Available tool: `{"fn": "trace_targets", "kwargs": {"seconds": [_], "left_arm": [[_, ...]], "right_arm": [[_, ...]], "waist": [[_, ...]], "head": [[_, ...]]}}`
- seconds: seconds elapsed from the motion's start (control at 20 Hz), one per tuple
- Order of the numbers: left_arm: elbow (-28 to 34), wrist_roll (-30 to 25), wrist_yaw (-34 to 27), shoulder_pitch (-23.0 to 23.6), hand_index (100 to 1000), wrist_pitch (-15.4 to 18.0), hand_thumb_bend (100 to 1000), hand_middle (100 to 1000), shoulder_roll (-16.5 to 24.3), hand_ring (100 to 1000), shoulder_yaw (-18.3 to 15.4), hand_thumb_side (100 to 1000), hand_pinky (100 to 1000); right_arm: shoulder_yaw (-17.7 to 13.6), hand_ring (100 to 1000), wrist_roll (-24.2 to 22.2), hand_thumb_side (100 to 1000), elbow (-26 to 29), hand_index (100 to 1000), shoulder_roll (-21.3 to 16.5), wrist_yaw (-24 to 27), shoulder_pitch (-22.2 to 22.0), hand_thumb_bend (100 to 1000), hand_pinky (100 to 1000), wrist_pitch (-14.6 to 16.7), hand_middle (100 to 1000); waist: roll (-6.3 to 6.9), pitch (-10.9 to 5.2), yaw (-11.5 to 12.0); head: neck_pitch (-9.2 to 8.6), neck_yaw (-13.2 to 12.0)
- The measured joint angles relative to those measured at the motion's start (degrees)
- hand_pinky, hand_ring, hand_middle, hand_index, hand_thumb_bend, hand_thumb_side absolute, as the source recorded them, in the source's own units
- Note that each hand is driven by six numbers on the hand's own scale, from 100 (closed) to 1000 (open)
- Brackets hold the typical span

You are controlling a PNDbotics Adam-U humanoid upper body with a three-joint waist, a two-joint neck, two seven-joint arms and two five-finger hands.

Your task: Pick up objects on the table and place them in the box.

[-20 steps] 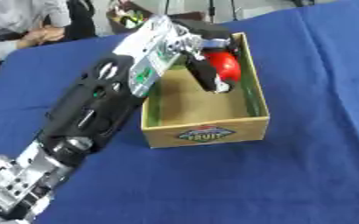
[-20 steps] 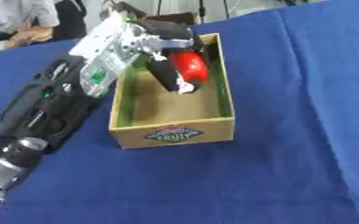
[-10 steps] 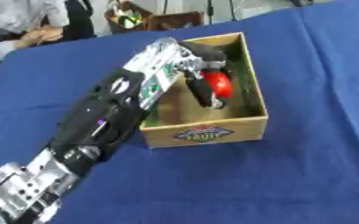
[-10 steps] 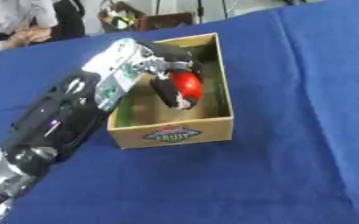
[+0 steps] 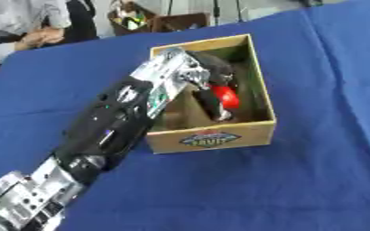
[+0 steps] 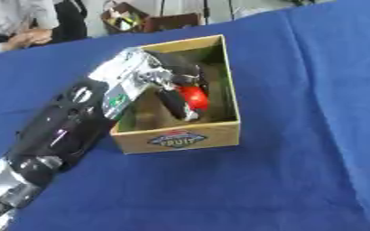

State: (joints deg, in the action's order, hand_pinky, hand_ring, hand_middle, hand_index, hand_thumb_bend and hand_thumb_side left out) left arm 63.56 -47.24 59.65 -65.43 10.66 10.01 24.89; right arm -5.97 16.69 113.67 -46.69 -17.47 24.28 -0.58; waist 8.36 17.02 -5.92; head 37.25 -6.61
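Note:
A cardboard box (image 5: 210,138) with a fruit label on its front stands on the blue table. My left arm reaches in from the lower left, and my left hand (image 5: 209,79) is down inside the box. Its fingers curl round a red round object (image 5: 225,96), which sits low in the box near the right wall. In the right eye view the same red object (image 6: 194,97) shows between the thumb and the fingers. My right hand is in neither view.
The blue cloth (image 5: 314,171) covers the whole table, with bare room right of and in front of the box. A dark basket of mixed items (image 5: 149,19) stands beyond the table's far edge. A seated person shows at the upper left.
My left hand has sunk deeper into the box with the red object. The camera has shifted a little.

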Motion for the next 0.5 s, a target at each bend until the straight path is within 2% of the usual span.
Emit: {"fn": "trace_targets", "kwargs": {"seconds": [0.05, 0.25, 0.5], "left_arm": [[0.22, -0.44, 0.94, 0.05, 1000, 0.25, 667, 942, 0.0, 985, -0.01, 726, 935], [2.76, 0.2, 2.99, 0.33, 1000, 0.35, 554, 878, 0.07, 924, -0.5, 756, 839], [13.13, 8.1, 1.25, 1.23, 974, -2.09, 389, 753, 2.59, 748, -4.26, 844, 594]], "right_arm": [[0.0, 840, 0.03, 1000, 0.0, 789, 0.0, 0.0, -0.01, 100, 827, -0.03, 805], [0.0, 840, 0.11, 1000, 0.0, 789, 0.0, 0.02, 0.0, 100, 827, -0.07, 805], [-0.03, 839, 0.42, 1000, 0.0, 789, 0.0, 0.16, 0.02, 100, 826, -0.01, 805]], "waist": [[0.0, 0.0, 0.0], [-0.02, 0.01, 0.1], [-0.04, 0.01, 0.49]], "head": [[0.0, -0.05], [0.0, -0.06], [0.21, 0.97]]}}
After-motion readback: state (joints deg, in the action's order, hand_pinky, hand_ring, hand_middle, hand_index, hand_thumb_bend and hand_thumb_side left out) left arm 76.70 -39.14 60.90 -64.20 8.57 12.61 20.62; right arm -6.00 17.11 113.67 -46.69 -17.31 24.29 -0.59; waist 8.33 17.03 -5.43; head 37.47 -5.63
